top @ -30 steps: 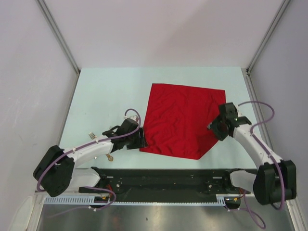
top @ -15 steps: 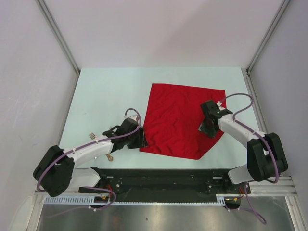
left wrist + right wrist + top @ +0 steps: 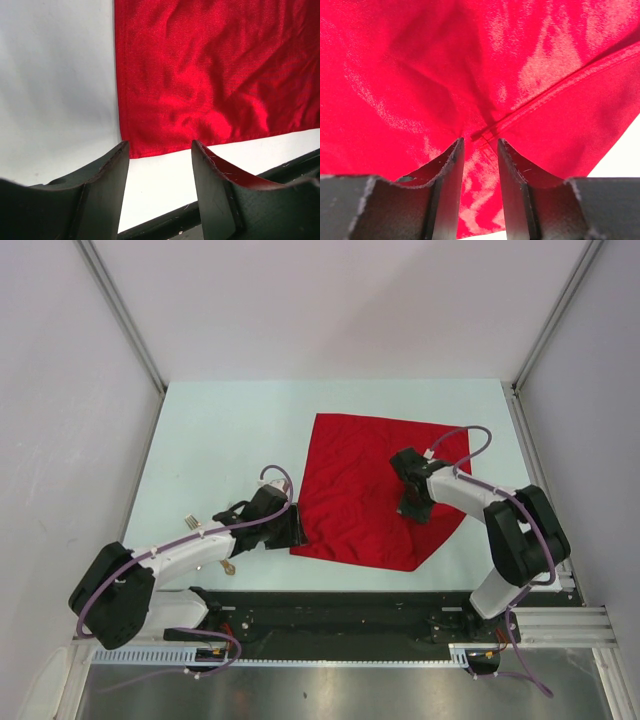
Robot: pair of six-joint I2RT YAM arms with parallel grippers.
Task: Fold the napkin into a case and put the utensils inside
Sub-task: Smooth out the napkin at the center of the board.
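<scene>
The red napkin lies flat at mid-table, its near right corner folded up and over onto the cloth. My right gripper is over the napkin's right part, closing on that corner; in the right wrist view the hemmed corner sits between the fingertips of the right gripper. My left gripper rests open on the table at the napkin's near left corner, with bare table between its jaws in the left wrist view. The gold utensils lie mostly hidden under the left arm; a fork end shows.
A black rail runs along the table's near edge, just behind the left gripper. Grey walls with metal posts close in the table on the left, right and back.
My right gripper has moved left and down to the napkin's folded corner, its jaws closing. The left arm has not moved.
</scene>
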